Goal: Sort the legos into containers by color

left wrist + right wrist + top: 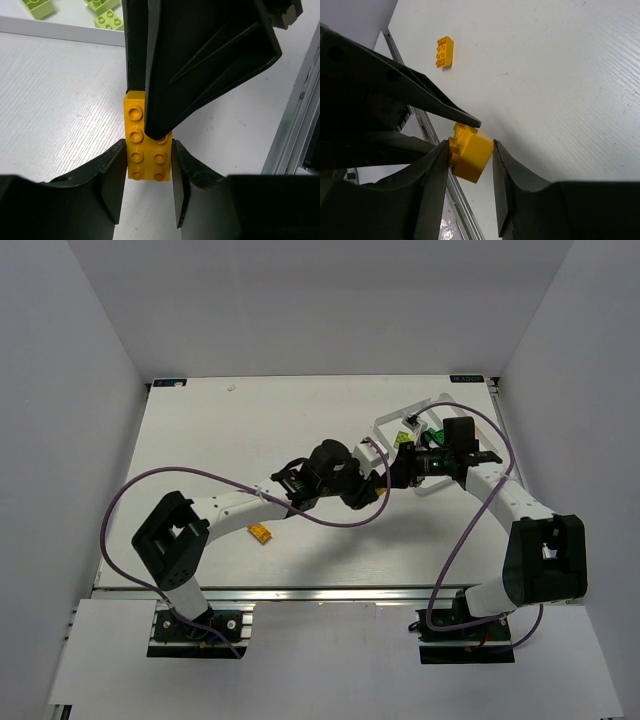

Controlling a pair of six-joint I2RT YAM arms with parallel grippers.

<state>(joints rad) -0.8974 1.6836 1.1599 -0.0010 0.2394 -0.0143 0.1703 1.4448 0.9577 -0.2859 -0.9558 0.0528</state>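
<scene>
From above, both arms reach over the middle of the worktop [200, 440]. The left gripper [372, 488] and the right gripper [400, 472] are nose to nose, just beside the clear tray [400, 410] at the far right corner. Whatever sits between them is mostly hidden by black fingers. Specks of lime and green show in the tray, too small to count. One loose orange brick [260, 532] lies toward the near edge, left of centre.

Left wrist now, and there it is: the held orange brick [136, 135], studs to the camera, pinched at its sides by the left fingers [112, 170]. The right gripper's fingers cover its far end. Lime bricks [109, 20] lie beyond the tray wall, some cut off at the top.

Right wrist: the same brick end-on, with the right fingers [437, 175] closed against both its sides. A left finger lies across its top.
</scene>
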